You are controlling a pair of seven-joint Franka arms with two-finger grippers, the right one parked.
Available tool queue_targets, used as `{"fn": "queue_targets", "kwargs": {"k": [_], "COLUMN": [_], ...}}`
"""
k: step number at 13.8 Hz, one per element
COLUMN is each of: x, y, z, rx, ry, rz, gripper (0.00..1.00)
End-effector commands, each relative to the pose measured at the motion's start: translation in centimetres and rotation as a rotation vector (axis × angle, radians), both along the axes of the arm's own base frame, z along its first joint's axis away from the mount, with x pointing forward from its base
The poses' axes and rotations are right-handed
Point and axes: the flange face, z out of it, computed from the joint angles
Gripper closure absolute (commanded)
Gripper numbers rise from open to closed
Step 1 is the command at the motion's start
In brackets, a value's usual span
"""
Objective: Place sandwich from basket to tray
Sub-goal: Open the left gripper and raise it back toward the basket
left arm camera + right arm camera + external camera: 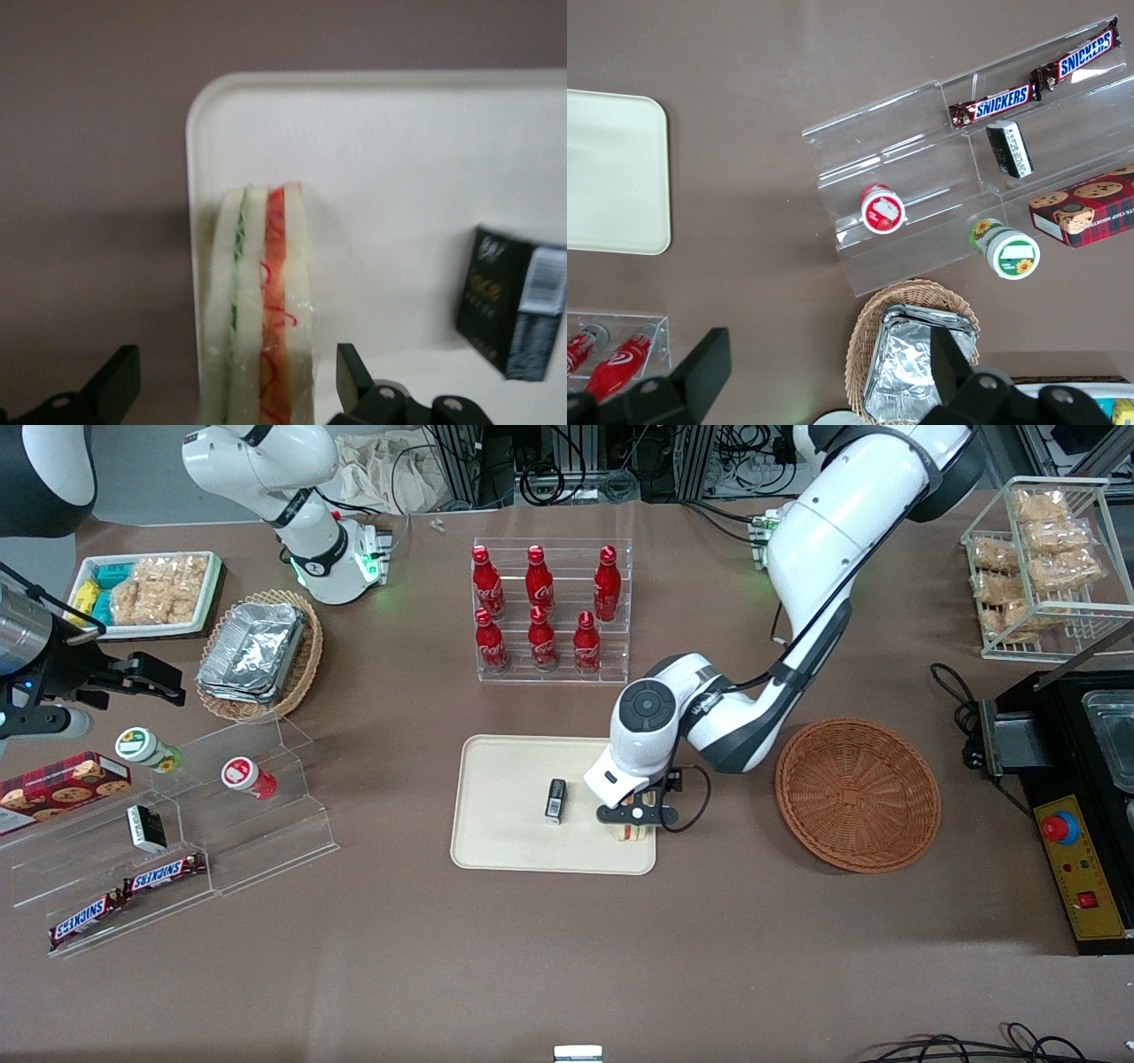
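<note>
The sandwich (631, 832) stands on its edge on the cream tray (505, 846), at the tray's rim nearest the reddish-brown basket (858, 793), which holds nothing. My left gripper (631, 817) is right above the sandwich. In the left wrist view the sandwich (261, 310) shows white bread with green and red-orange filling. It sits between the black fingers (350, 376) of the gripper (235, 372), with a gap on each side. The gripper is open. The sandwich rests at the edge of the tray (399, 159).
A small black packet (555, 800) lies on the tray beside the sandwich and also shows in the left wrist view (518, 310). A rack of red cola bottles (549, 611) stands farther from the camera. A tan basket with foil containers (257, 655) and clear snack shelves (177, 824) lie toward the parked arm's end.
</note>
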Motion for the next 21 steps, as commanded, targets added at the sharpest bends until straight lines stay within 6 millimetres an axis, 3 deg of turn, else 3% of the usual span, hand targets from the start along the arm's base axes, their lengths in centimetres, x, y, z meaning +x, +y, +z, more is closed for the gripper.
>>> {"fn": "queue_targets", "kwargs": {"k": [1, 2, 5, 12, 17, 21], "x": [2.3, 2.4, 3.5, 1.0, -1.7, -3.6], "y": [4.5, 5.3, 11.1, 21.5, 27.8, 29.7], "z": [7.2, 9.6, 15.2, 26.0, 31.5, 34.1], "rx": [0.000, -0.011, -0.023, 0.003, 0.034, 0.054], "ry": [-0.052, -0.050, 0.021, 0.170, 0.191, 0.205], "rz": [0.099, 0.106, 0.113, 0.041, 0.023, 0.016], "gripper": [0.00, 0.00, 0.00, 0.00, 0.00, 0.00]}}
